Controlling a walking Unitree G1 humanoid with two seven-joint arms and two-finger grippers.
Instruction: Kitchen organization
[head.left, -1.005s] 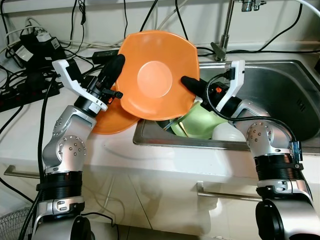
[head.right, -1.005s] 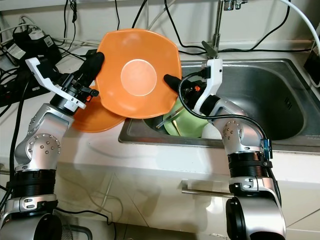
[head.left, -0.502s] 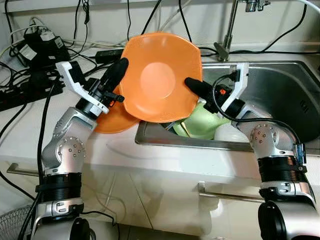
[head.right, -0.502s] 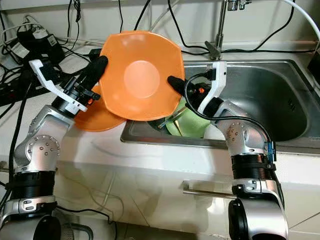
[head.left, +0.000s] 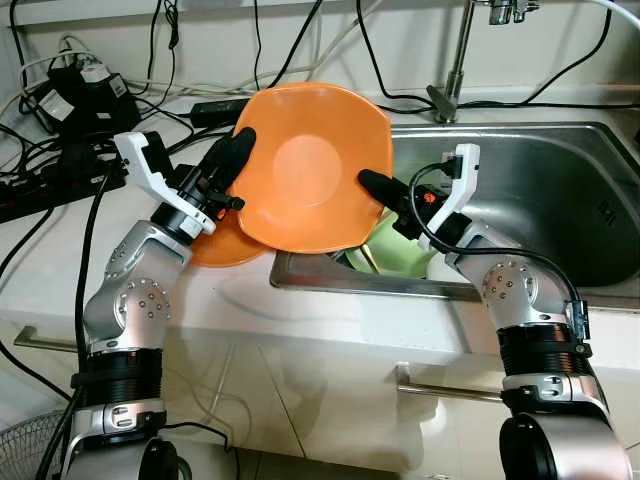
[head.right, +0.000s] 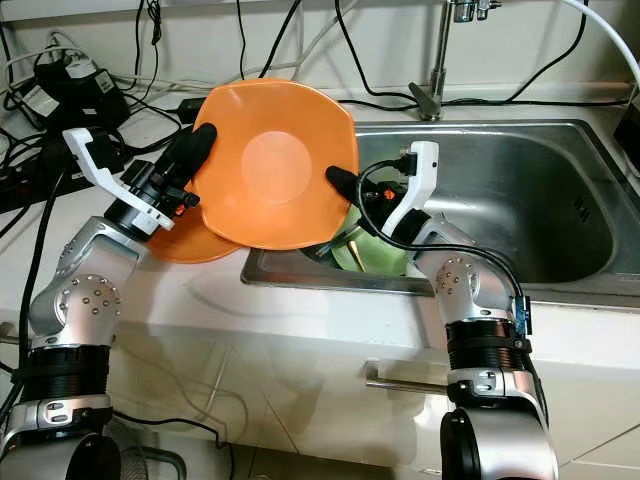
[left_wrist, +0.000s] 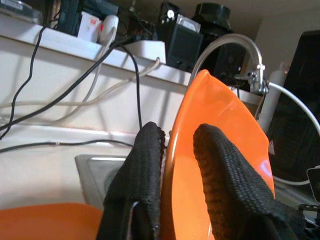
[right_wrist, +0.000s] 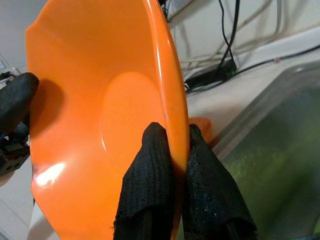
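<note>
Fingers (right_wrist: 150, 180) of my right gripper (head.left: 372, 184) and left gripper (head.left: 234, 152) pinch opposite rims of the orange plate (head.left: 310, 170), held near-upright; second orange plate (head.left: 215, 240) lies just left-below on the counter

Both arms raised, left gripper (head.left: 237, 150) and right gripper (head.left: 368, 181) seemingly clamped.
</note>
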